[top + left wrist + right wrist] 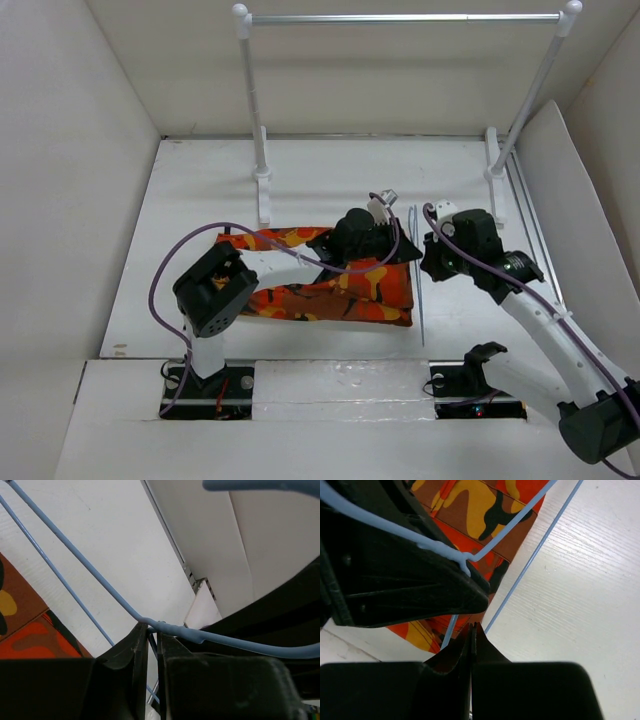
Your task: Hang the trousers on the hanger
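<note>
Top external view: thin pale blue wire hanger (419, 280) is held on edge right of centre, just beside folded orange-red camouflage cloth trousers (340, 295) at mid-desk. Left gripper (398, 240) pinches its neck; right gripper (428, 262), jaws closed, is close beside the neck. Keeping the hanger steady should ease threading; open room lies toward the far edge, short of white rack posts (262, 170).
</note>
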`<state>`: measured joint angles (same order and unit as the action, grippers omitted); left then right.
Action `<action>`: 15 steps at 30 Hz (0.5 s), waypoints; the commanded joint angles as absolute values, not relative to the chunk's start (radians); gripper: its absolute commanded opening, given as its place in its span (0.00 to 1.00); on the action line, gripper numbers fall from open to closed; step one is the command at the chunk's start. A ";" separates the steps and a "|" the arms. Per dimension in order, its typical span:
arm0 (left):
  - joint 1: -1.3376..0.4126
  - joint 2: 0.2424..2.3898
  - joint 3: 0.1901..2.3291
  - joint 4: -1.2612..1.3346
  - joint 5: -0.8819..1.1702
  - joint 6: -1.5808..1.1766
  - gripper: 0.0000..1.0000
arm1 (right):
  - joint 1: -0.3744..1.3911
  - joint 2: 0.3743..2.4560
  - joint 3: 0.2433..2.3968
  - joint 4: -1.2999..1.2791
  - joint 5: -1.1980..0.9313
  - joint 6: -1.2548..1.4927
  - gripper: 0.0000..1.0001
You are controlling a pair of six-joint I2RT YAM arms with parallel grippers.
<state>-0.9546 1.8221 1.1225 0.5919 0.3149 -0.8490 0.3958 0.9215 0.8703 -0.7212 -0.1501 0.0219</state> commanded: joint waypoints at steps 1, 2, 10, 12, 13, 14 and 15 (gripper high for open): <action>-0.950 1.809 1.161 0.643 0.348 -0.764 0.00 | 0.380 0.896 0.838 -0.635 -0.121 0.041 0.00; -0.950 1.815 1.161 0.653 0.366 -0.764 0.00 | 0.370 0.882 0.825 -0.600 -0.106 0.049 0.00; -0.959 1.853 1.022 0.666 0.273 -0.801 0.00 | 0.302 0.954 0.644 -0.306 -0.323 0.098 0.11; -0.959 1.852 1.012 0.652 0.259 -0.804 0.00 | 0.302 0.991 0.638 -0.295 -0.319 0.094 0.14; -0.959 1.852 1.008 0.643 0.250 -0.805 0.00 | 0.302 1.020 0.620 -0.279 -0.318 0.092 0.15; -0.959 1.852 0.999 0.641 0.230 -0.805 0.00 | 0.302 1.032 0.611 -0.225 -0.324 0.097 0.16; -0.959 1.852 0.996 0.634 0.218 -0.802 0.00 | 0.302 1.045 0.601 -0.197 -0.336 0.095 0.17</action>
<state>-0.9543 1.8622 1.0107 0.6205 0.2695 -0.8089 0.3050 1.0241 0.6197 -0.3729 -0.2779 0.0864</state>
